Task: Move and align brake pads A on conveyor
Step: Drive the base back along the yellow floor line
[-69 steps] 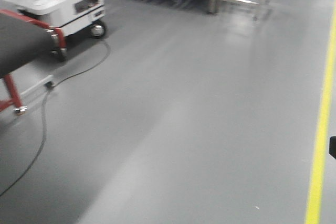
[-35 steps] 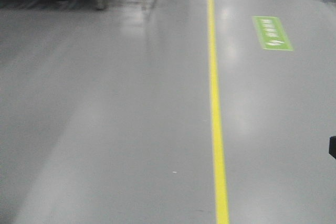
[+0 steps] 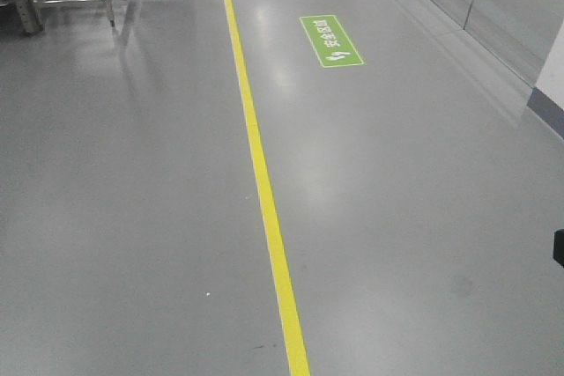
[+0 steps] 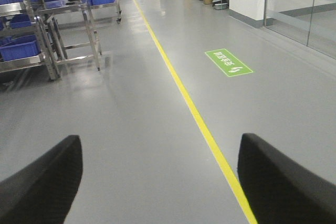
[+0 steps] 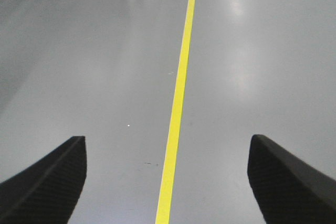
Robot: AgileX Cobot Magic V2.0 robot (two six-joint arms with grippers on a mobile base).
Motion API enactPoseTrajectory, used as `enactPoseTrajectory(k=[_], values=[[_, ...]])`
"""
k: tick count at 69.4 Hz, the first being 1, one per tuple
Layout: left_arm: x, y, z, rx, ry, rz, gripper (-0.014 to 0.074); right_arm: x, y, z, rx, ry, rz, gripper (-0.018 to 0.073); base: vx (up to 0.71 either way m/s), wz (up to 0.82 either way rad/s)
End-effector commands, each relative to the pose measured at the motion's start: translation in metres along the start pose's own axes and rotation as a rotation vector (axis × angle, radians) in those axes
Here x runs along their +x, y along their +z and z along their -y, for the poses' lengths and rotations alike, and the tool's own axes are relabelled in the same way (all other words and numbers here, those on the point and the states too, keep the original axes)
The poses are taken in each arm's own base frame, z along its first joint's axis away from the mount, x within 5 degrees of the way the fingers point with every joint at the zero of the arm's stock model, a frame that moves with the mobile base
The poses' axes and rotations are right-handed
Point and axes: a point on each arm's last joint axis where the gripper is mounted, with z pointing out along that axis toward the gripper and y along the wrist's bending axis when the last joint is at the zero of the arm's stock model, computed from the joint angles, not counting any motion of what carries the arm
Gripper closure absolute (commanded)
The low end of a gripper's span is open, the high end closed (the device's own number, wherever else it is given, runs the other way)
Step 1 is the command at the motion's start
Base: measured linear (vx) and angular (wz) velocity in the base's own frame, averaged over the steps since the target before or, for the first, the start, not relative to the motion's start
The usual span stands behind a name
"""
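Since none of the three views shows the flat dark grey brake pads A or the dark carpet-textured conveyor belt, you can't confirm any pad as moved or aligned from here. Both are out of frame, so I cannot tell where the pads are.

What you do get:
- glossy grey factory floor [image 3: 132, 217]
- yellow painted floor line [image 3: 264, 191] running up the aisle
- green rectangular floor sign [image 3: 331, 40] right of that line
- steel roller rack with blue bins [image 4: 52, 24] off to the left in the left wrist view

Left gripper [image 4: 160, 137]: black fingers spread wide, only floor between them. Right gripper [image 5: 167, 137]: same, jaws apart and empty, with the yellow line passing under the gap.

My read is that the base faces open aisle, not a work surface, so no pick or place is possible at this pose. Treat all moving and aligning as unverified. You need the belt in view and in reach before either arm can act.
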Motion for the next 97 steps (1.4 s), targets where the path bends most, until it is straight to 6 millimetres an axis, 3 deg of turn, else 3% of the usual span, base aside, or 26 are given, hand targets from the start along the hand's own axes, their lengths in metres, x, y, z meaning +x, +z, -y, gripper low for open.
enactPoseTrajectory(k=[1,40,97], values=[[-0.012,0.001,-0.001,-0.009,-0.004,0.073,0.0031,-0.011,-0.002,0.001,0.009,-0.007,0.075,-0.0032,0.09,-0.21],[-0.011,0.001,-0.001,-0.009,-0.004,0.072,0.0031,-0.007,-0.002,0.000,0.005,-0.006,0.025,-0.0032,0.28,-0.14],[-0.011,0.001,-0.001,-0.009,-0.004,0.072,0.0031,-0.001,-0.002,0.000,0.001,-0.007,-0.038,-0.0032,0.65,0.07]])
